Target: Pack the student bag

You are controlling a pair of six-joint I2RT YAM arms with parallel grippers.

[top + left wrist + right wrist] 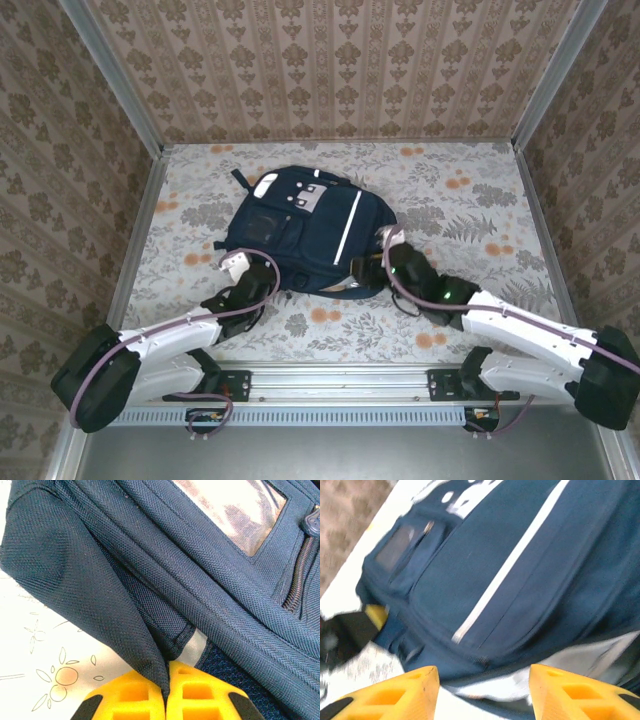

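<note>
One student bag (305, 230), a navy backpack of coarse woven fabric, lies flat on the flower-printed table (470, 200), directly ahead of both grippers and reaching away from them. The left gripper (166, 682) is clenched on the bag: its two yellow, ribbed fingers (130, 697) are pressed together with a pointed fold of the dark cloth caught between their tips. Beyond that fold run thick stitched seams, and up and to the right of the fingertips are one metal zipper (298, 575) and one pale, shiny patch (235, 515). The right gripper (484, 682) is released, its two yellow wedge-shaped fingers standing apart at the bag's near edge without touching it; that view is blurred. Ahead of it, a single white stripe (515, 560) runs lengthwise across the smooth front panel.
</note>
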